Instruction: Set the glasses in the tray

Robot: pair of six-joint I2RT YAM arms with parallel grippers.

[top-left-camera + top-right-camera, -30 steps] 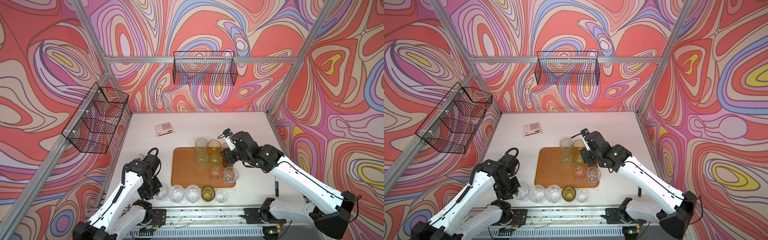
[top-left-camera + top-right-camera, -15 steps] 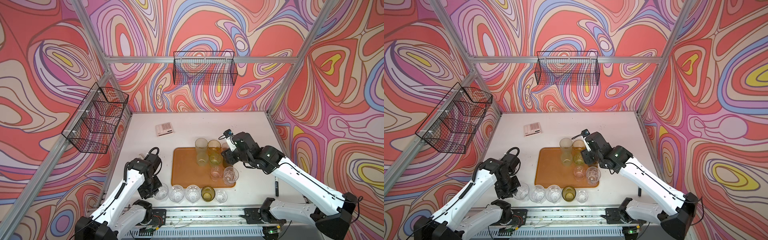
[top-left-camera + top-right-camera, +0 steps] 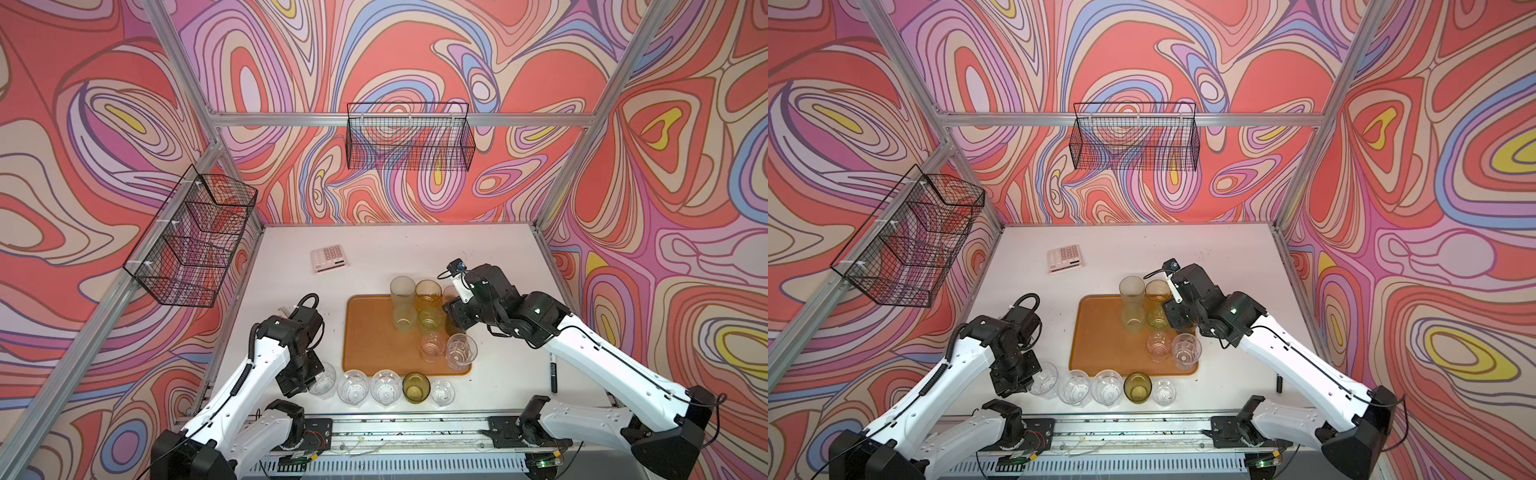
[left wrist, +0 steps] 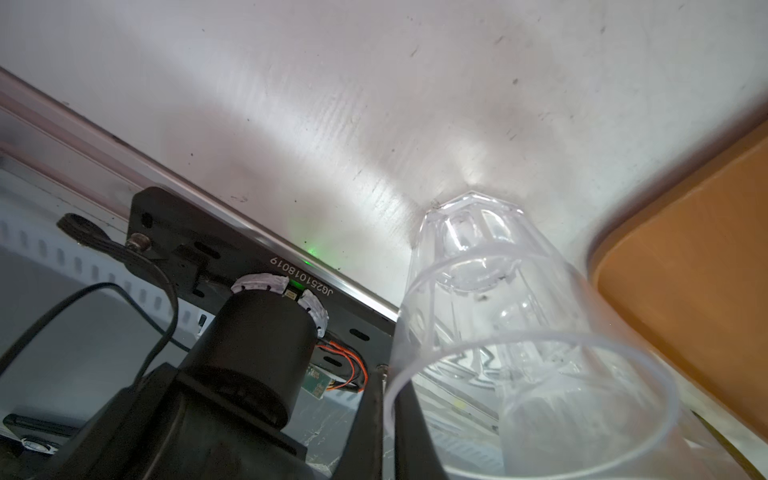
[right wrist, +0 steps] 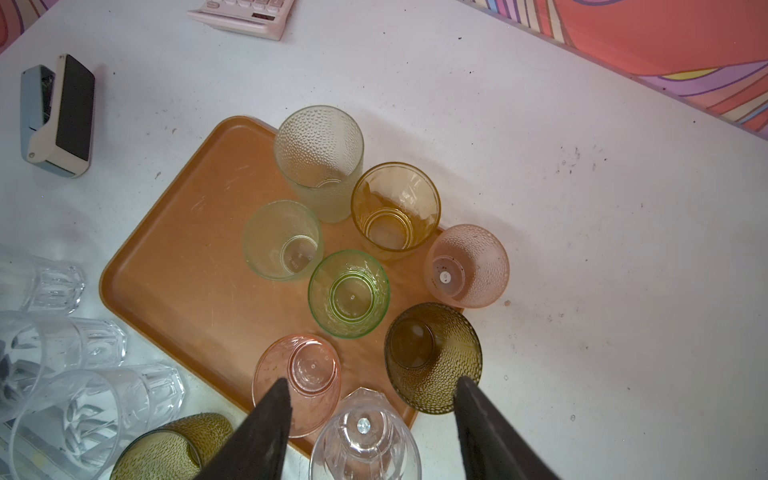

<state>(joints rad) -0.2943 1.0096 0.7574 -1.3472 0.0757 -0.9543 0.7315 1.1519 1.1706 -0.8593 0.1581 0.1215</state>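
My left claw (image 4: 388, 419) is pinched shut on the rim of the end clear glass (image 4: 490, 316), one finger inside the wall, one outside; the glass stands on the white table (image 4: 332, 104), first in a row of five just off the tray's near edge. The tray (image 3: 370, 332) lies close by, its left half bare. To do this well, I judge: lift straight up so the rim grip doesn't tip it, clear the next clear glass (image 3: 352, 386), set down flat on bare tray. My right claw (image 5: 370, 399) hangs open over the tray's glasses, gripping nothing.
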